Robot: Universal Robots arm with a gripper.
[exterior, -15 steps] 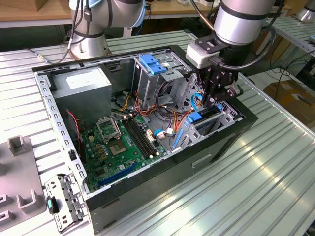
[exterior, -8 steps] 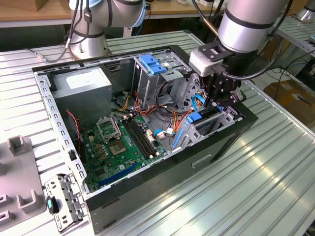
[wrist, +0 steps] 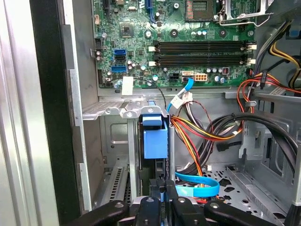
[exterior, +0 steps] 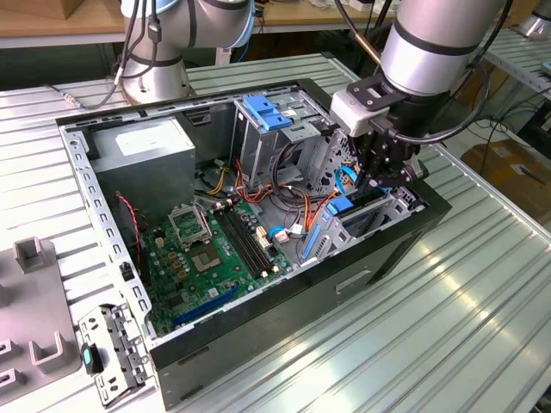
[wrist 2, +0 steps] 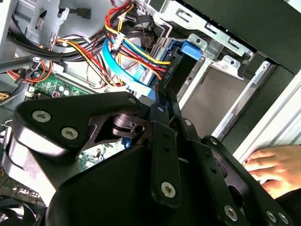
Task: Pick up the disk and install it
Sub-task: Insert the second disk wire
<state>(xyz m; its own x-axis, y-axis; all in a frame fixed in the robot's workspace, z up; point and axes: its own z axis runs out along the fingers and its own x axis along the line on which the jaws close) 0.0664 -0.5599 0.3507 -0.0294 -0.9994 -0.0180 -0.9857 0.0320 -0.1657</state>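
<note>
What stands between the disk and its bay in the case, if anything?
Nothing visible does. The gripper holds the disk on edge, already partly inside the metal bay. The light-blue cable and the coloured wires lie beside it, not in its path.

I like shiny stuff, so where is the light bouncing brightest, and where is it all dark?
In the exterior view, glare streaks the ribbed metal table. In the second wrist view, the black gripper looms dark up front. In the first wrist view, the disk is evenly lit, with the bay beneath it shadowed.
</note>
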